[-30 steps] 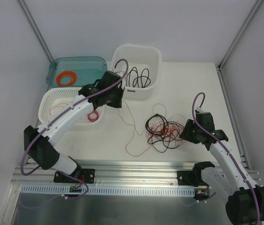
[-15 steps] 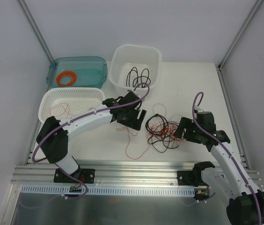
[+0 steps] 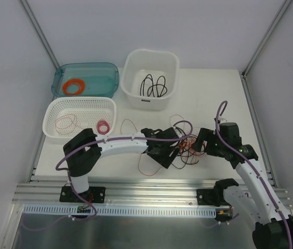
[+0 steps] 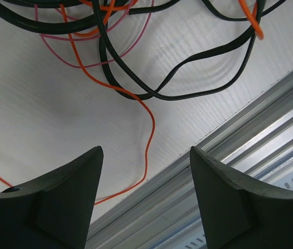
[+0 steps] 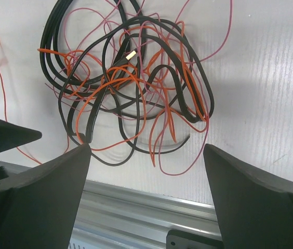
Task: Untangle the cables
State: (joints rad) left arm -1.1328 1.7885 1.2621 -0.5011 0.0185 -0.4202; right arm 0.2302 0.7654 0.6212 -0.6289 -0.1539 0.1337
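Cables [image 3: 185, 145] in black, red and orange lie knotted on the white bench [image 3: 224, 98], with a white tub [image 3: 159, 104] just behind the heap. The left pincer [image 3: 168, 156] and right pincer [image 3: 201, 142] flank the heap, both spread wide and gripping nothing, seemingly placed to draw strands apart from opposite sides. No brand, label or lettering is legible; a dark mark on the tub's front is too small to read.

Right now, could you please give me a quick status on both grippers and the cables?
Left gripper open, low over an orange wire. Right gripper open above the cable tangle. Tangle knotted, nothing gripped.
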